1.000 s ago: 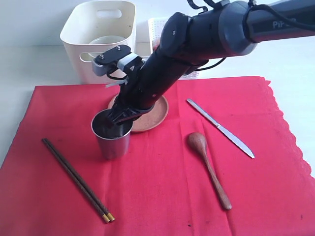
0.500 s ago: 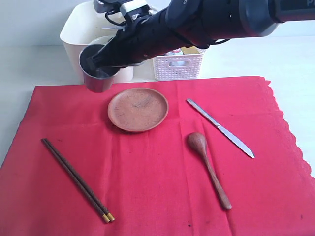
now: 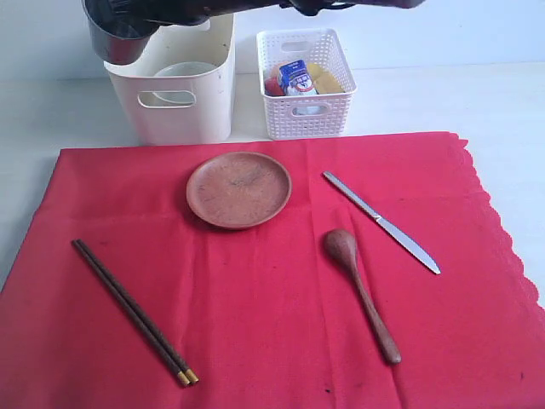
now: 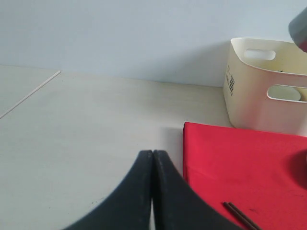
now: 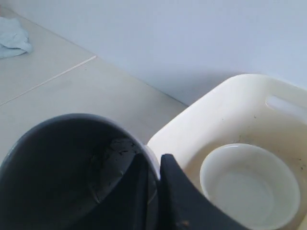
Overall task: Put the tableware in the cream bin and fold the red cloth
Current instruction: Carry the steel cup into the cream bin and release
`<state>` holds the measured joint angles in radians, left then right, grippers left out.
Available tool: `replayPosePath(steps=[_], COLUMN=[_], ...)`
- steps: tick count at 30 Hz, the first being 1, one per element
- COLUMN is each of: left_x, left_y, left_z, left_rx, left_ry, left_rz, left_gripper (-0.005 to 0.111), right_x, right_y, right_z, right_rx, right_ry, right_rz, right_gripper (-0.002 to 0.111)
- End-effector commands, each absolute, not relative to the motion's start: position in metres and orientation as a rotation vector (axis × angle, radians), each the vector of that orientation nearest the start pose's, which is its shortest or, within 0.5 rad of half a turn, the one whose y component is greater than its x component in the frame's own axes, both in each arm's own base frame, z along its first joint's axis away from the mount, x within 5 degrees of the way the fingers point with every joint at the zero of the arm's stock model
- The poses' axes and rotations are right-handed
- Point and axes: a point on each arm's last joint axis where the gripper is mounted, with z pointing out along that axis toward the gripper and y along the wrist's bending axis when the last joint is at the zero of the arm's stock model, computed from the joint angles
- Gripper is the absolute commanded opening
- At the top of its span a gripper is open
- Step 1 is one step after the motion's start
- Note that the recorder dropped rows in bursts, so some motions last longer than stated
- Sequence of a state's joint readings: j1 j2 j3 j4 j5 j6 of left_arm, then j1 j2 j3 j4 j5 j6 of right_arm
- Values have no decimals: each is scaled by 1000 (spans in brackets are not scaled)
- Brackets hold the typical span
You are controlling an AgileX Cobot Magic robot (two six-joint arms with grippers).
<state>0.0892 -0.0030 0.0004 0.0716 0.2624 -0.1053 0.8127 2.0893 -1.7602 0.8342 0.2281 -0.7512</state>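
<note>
Where the cream bin [image 3: 183, 111] stands: past the red cloth [image 3: 281, 341]'s far edge, pale bowl [image 3: 183, 70] inside.
White basket [image 3: 306, 115]: beside the bin, holding a milk carton [image 3: 296, 78] and other food.
Steel cup [image 3: 119, 38]: aloft by the bin's left rim, right gripper [image 5: 153, 167] clamped on its rim.
Left gripper [image 4: 152, 160]: fingers pressed together over bare table [image 4: 72, 124].
On cloth: plate [image 3: 238, 189], knife [image 3: 381, 221], spoon [image 3: 362, 294], chopsticks [image 3: 134, 311].
Change: a second ago the cup stood beside the plate; now it is up at the bin.

Bright, even light, faint shadows; close steel cup [image 5: 62, 182] slightly blurred.
</note>
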Motion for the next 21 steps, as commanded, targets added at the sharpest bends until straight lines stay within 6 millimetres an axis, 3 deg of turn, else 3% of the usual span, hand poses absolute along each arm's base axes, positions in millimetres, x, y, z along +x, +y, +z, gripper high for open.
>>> replayPosePath(steps=[1, 7, 13, 16, 21], left_x=[55, 55, 55, 55, 55], left_y=[7, 7, 7, 7, 7], left_z=[190, 190, 190, 190, 190], left_rx=[-130, -130, -130, -130, -130], left_ry=[1736, 1736, 1736, 1736, 1736], left_rz=[53, 53, 53, 53, 53], left_gripper=[2, 2, 2, 2, 2], right_x=[358, 376, 383, 384, 384], right_y=[388, 394, 396, 396, 396], right_z=[261, 225, 202, 198, 198], right_rx=[-752, -675, -654, -643, -641], right_ry=[1798, 1796, 1809, 1809, 1805], right_rz=[666, 587, 545, 534, 533], right_gripper=[0, 0, 2, 10, 34])
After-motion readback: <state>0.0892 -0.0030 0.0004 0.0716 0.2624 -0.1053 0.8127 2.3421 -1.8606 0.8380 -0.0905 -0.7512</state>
